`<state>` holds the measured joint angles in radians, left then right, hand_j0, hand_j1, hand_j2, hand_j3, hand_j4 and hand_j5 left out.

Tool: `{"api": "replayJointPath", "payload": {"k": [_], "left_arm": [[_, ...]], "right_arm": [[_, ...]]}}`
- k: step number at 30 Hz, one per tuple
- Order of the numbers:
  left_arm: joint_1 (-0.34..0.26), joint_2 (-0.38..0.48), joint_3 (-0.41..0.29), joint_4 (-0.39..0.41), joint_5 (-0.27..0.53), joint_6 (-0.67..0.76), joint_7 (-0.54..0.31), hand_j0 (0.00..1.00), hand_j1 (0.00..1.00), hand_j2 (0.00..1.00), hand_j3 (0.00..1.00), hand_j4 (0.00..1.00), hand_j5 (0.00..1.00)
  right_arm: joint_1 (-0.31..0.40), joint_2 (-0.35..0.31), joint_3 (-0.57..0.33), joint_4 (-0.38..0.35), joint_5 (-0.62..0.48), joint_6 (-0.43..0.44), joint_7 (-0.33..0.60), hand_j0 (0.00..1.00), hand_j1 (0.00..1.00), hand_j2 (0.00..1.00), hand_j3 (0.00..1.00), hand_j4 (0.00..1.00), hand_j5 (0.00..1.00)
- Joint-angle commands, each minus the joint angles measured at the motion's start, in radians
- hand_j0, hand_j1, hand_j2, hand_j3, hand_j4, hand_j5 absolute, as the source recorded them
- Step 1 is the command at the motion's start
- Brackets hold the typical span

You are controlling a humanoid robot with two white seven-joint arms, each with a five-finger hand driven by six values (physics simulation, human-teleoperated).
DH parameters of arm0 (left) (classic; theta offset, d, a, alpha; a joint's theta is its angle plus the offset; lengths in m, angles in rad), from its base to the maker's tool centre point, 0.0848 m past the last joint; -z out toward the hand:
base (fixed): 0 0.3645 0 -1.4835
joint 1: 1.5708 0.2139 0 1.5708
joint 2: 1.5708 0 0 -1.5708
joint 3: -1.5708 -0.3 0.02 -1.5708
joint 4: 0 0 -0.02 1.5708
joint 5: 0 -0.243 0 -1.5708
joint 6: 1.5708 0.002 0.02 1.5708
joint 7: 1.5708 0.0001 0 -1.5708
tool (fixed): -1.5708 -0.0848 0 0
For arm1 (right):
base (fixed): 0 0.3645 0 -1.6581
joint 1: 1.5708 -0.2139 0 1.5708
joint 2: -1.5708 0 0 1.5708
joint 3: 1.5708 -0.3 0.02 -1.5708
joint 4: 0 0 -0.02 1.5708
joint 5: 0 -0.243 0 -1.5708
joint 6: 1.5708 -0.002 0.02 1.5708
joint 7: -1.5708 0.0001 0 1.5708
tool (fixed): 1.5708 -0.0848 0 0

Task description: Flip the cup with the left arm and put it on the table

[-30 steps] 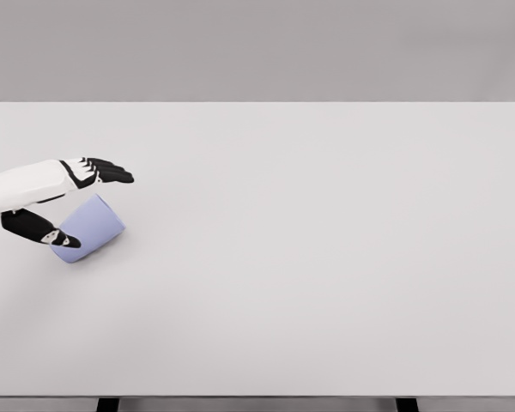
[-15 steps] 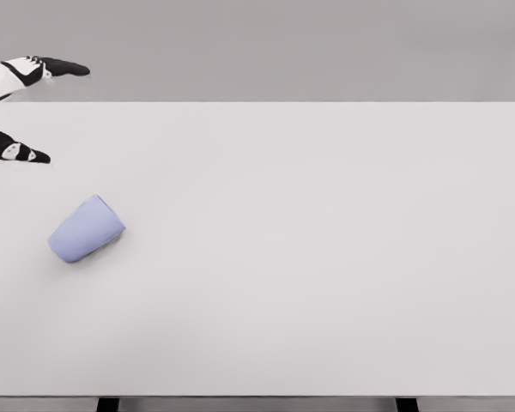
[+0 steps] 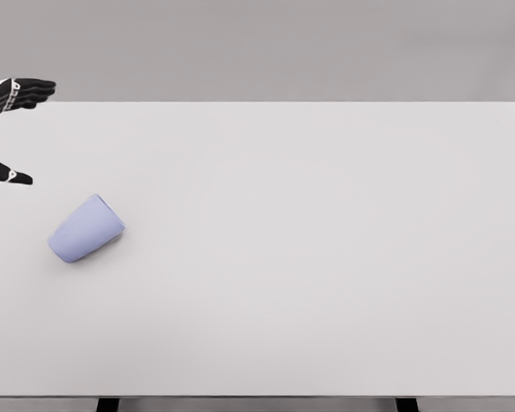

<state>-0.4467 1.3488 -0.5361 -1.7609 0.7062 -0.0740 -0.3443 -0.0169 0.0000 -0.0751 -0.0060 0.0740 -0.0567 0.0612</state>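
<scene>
A pale lavender cup (image 3: 86,228) lies on its side on the white table (image 3: 309,249) near the left edge, its wider end toward the upper right. My left hand (image 3: 21,133) shows only at the picture's left edge, above and behind the cup. Its black fingers (image 3: 30,87) and thumb (image 3: 7,174) are spread wide apart and hold nothing. The hand is well clear of the cup, not touching it. The right arm is out of view.
The table's far edge runs across the top, and its front edge and two dark legs (image 3: 108,403) show at the bottom.
The left hand let go of the cup and lifted up and to the left a second ago; since half a second ago it has dropped slightly and drawn further left. The cup lies still.
</scene>
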Motion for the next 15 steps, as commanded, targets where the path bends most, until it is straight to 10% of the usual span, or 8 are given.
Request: {"api": "replayJointPath", "payload": {"k": [1,9,15], "left_arm": [[0.005,-0.037,-0.012,-0.002,0.012,0.092,0.036,1.0,1.0,1.0,1.0,1.0,1.0],[0.071,-0.209,-0.016,0.0,-0.226,0.27,0.074,1.0,1.0,1.0,1.0,1.0,1.0],[0.135,-0.221,-0.015,-0.002,-0.238,0.214,0.077,1.0,1.0,1.0,1.0,1.0,1.0]], "right_arm": [[0.0,0.0,0.0,0.0,0.0,0.0,0.0,1.0,1.0,1.0,1.0,1.0,1.0],[0.0,0.0,0.0,0.0,0.0,0.0,0.0,1.0,1.0,1.0,1.0,1.0,1.0],[0.0,0.0,0.0,0.0,0.0,0.0,0.0,1.0,1.0,1.0,1.0,1.0,1.0]]}}
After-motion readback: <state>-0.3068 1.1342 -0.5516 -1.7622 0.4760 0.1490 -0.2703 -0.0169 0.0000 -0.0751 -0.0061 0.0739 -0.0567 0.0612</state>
